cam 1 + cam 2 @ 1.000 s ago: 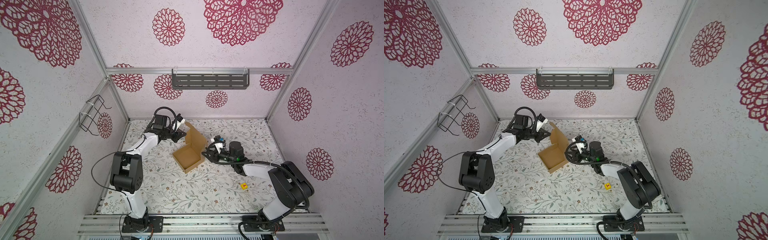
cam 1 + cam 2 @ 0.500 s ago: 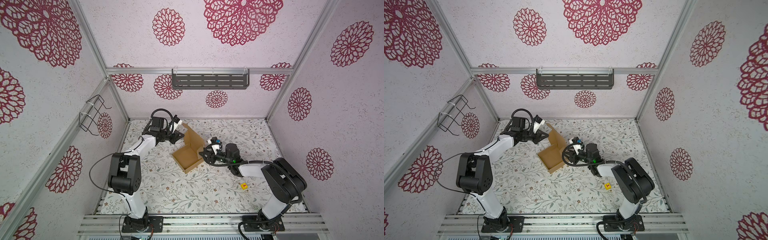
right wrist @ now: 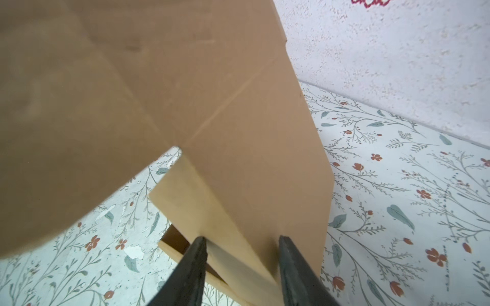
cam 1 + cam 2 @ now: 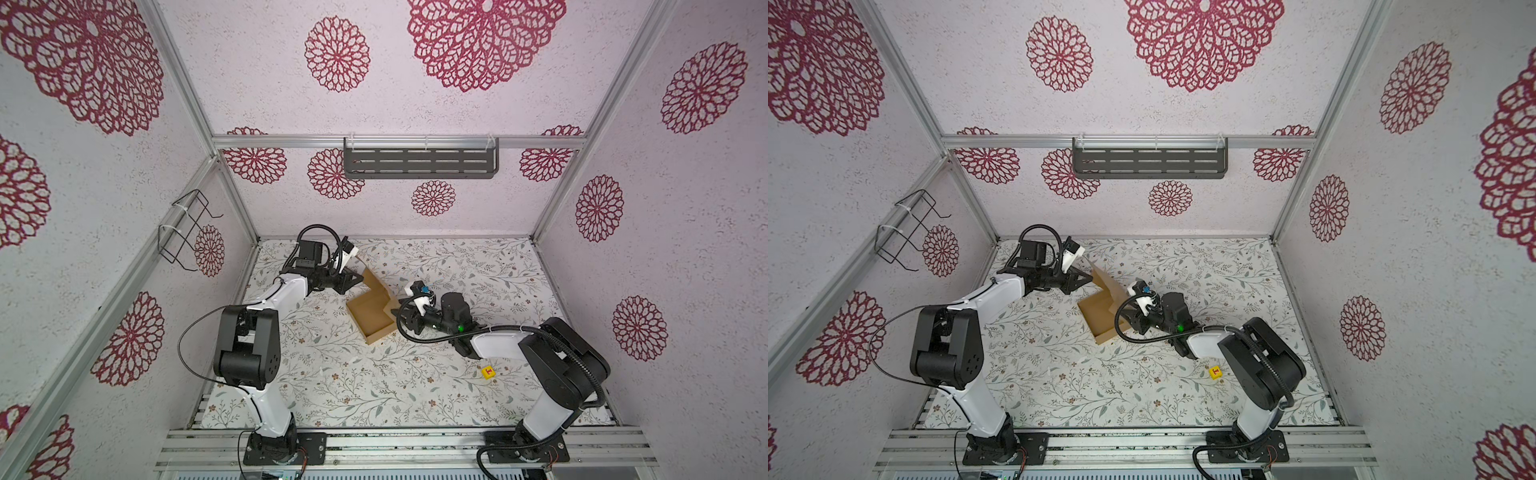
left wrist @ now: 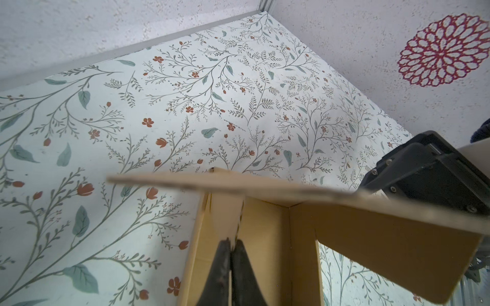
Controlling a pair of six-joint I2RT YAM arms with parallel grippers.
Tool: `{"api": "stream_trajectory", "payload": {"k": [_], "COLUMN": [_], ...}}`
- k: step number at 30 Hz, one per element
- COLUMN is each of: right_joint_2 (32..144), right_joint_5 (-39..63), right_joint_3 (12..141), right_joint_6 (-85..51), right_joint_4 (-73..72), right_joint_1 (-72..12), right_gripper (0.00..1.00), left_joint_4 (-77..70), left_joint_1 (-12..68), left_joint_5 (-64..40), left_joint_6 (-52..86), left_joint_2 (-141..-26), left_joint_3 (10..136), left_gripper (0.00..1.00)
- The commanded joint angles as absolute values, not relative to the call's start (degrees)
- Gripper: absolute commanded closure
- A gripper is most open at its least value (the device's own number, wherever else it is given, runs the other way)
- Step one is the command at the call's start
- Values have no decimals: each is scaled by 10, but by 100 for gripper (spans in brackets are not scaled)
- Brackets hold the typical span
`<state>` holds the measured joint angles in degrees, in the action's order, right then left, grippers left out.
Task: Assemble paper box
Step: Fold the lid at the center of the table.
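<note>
With the left hand [image 5: 231, 249] clamped on the paper box [image 4: 371, 318] flap and the right hand [image 3: 241, 246] apart astride a panel, fold slowly along the crease.

paper box [image 4: 371, 319] plain tan-brown, unprinted, mid-frame. Table mat [image 4: 374, 386] pale with grey-green sprigs, small rust-red flowers. Walls [image 4: 685, 249] white-speckled, crimson lace rosettes. Arms white with black joints. Shelf [image 4: 419, 163] upper centre dark grey. Small cube [image 4: 488, 371] lower right yellow, red mark.
</note>
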<state>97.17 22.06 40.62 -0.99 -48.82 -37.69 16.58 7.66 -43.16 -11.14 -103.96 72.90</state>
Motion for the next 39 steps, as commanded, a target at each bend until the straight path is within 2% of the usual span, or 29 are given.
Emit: {"api": "stream_trajectory", "payload": {"k": [1, 23, 39], "right_joint_2": [957, 967, 969], "right_joint_5": [180, 71, 45], "right_joint_3": [401, 392, 409], "right_joint_6": [13, 33, 43], "right_joint_4": [-501, -529, -527], "right_joint_1": [-386, -414, -418], "right_gripper": [53, 59, 60], "left_joint_4": [187, 196, 227], "left_joint_1": [76, 80, 97], "left_joint_5": [-444, -450, -462], "left_joint_6": [-118, -121, -134], "left_joint_2": [-1031, -1030, -1034], "left_joint_3": [717, 718, 748], "left_gripper": [92, 92, 92]}}
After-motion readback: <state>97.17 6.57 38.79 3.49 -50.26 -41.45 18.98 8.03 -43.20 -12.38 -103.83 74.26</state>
